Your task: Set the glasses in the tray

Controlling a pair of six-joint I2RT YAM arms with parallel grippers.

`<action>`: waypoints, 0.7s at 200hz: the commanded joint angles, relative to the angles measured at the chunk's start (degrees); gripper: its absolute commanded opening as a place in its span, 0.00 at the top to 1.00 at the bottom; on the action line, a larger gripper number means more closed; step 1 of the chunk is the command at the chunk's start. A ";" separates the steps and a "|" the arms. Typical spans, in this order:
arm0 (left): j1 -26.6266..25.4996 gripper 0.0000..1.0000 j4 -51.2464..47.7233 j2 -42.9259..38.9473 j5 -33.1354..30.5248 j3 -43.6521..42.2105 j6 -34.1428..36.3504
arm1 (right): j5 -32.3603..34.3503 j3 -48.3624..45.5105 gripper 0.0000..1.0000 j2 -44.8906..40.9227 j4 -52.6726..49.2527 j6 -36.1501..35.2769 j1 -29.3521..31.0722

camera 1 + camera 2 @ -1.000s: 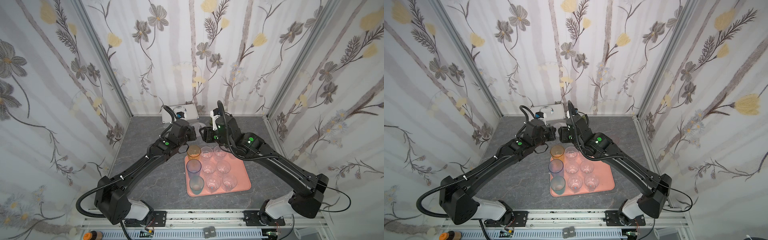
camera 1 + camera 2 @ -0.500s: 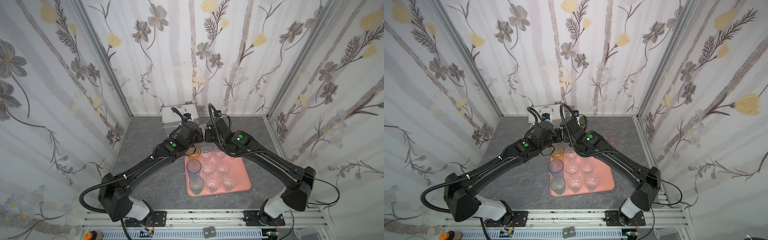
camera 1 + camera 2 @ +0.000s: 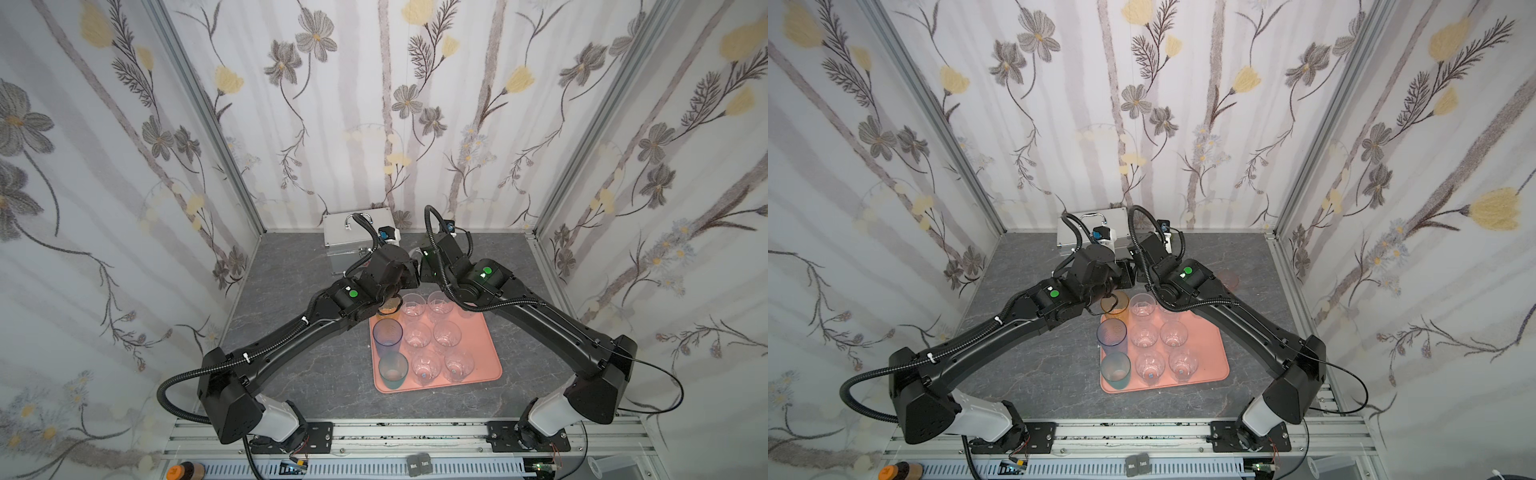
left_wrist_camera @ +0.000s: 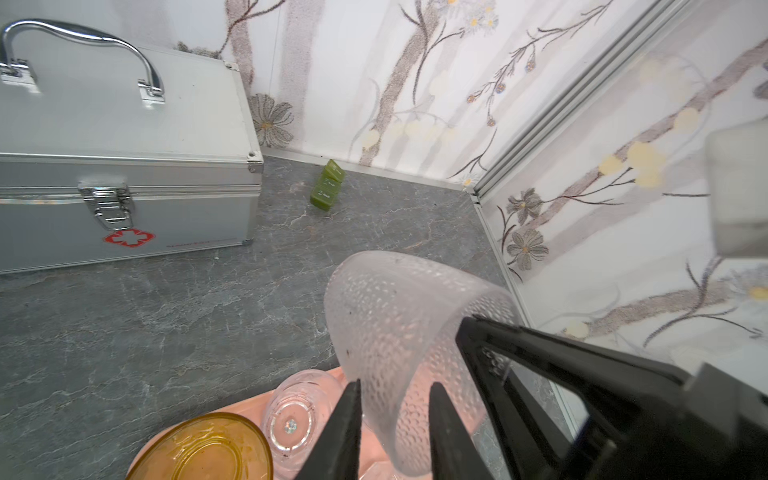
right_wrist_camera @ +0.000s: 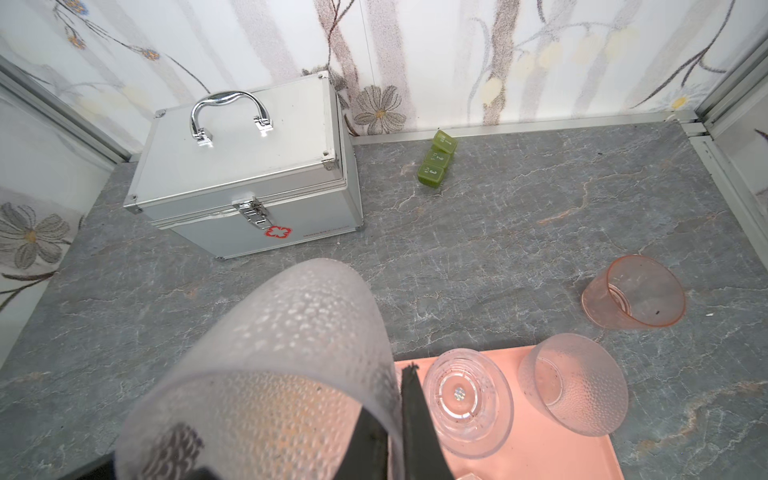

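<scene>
The right gripper [image 5: 390, 415] is clamped on the wall of a frosted glass [image 5: 282, 340], holding it tilted above the tray's [image 5: 540, 457] far edge. The left gripper [image 4: 395, 386] straddles the same wall, jaws narrowly apart, not clamping it.

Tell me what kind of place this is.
Likely a robot test booth, not a home: two black arms are bolted to an aluminium rail, wallpapered panels box in a small grey table, and a tray of glasses looks staged for practice.
</scene>
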 commanded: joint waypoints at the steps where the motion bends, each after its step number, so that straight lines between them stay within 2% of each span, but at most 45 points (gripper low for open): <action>1: -0.18 0.64 4.17 -2.47 0.83 -0.77 -0.39 | -2.37 -1.88 0.98 -1.92 1.24 0.51 -1.95; 37: 0.03 0.49 4.24 -6.88 -3.36 -4.97 3.21 | -6.32 -5.65 0.98 -8.95 -3.19 -2.09 -6.60; 70: 1.81 0.35 5.15 -11.54 -9.87 -12.88 9.62 | -13.76 -11.52 0.98 -17.47 -14.67 -7.53 -16.03; 88: 3.91 0.32 7.93 -15.29 -12.16 -19.30 11.81 | -16.20 -16.26 0.98 -23.10 -21.12 -10.21 -21.82; 109: 6.37 0.30 13.06 -19.10 -11.65 -26.46 12.60 | -20.11 -22.41 0.99 -27.97 -25.45 -12.02 -27.32; 140: 7.59 0.29 17.57 -20.19 -10.41 -31.85 12.63 | -22.43 -31.57 0.99 -28.68 -23.02 -12.04 -29.32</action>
